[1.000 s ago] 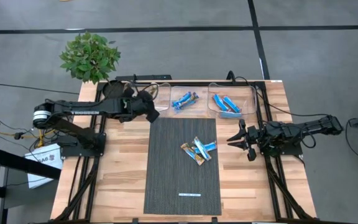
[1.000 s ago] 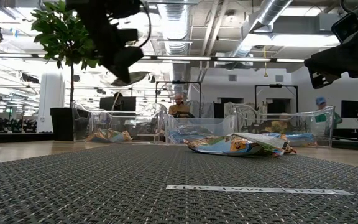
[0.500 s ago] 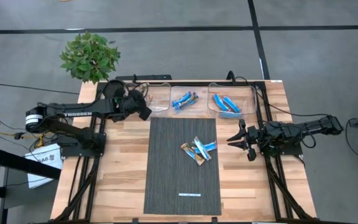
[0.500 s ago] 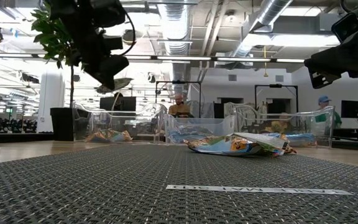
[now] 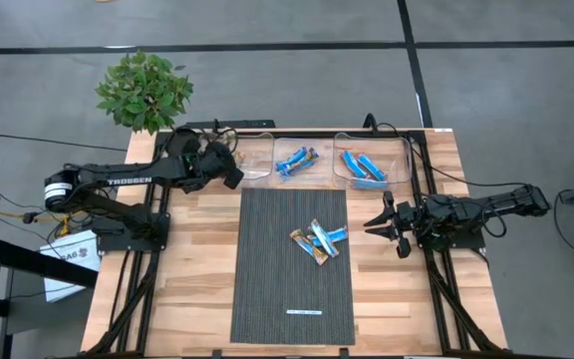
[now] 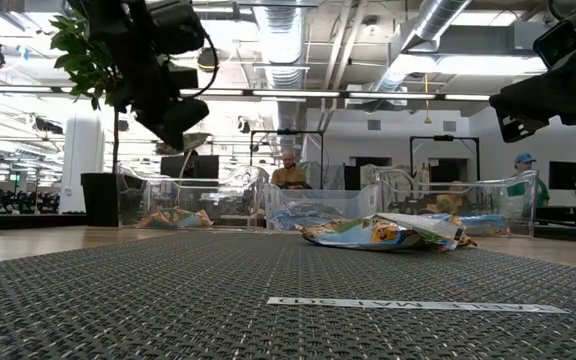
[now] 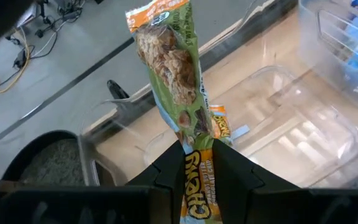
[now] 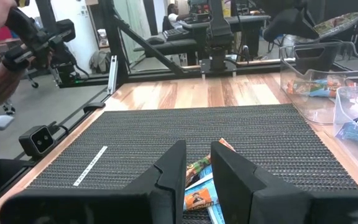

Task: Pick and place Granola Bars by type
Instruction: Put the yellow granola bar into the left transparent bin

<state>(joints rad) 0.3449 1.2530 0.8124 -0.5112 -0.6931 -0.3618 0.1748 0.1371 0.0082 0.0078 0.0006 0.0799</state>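
- Left gripper (image 7: pixel 197 163) is clamped on one granola bar (image 7: pixel 173 81) by its lower end only; most of the wrapper stands free above the fingers. It sits over the left clear bin (image 5: pixel 255 158) at the table's far-left side.
- Risk: an end-pinch on slick foil can let the bar pivot or slide out before release and land on the wood (image 5: pixel 197 249) beside the bin.
- Risk: the free end could catch the bin wall on the way down, so the bar hangs on the rim or tips outside.
- That bin already holds an orange-labelled bar (image 7: pixel 219 124), seen in the left wrist view. The held wrapper looks like the same kind, but I can't confirm the match; a wrong bin would break the sort.
- Middle bin (image 5: pixel 297 160) and right bin (image 5: pixel 372 165) each hold blue-toned bars. The bins sit just beside each other, so a small sideways error could drop the bar into its neighbour.
- Remaining pile (image 5: pixel 317 239) lies on the grey mat (image 5: pixel 292 289), bars overlapping and touching. A grasp there could lift two, or drag a neighbour off the mat.
- Right gripper (image 5: pixel 385 225) waits off the mat's right edge, near the pile, fingers parted and holding nothing.
- If both arms go for the pile together, they could collide over the mat.
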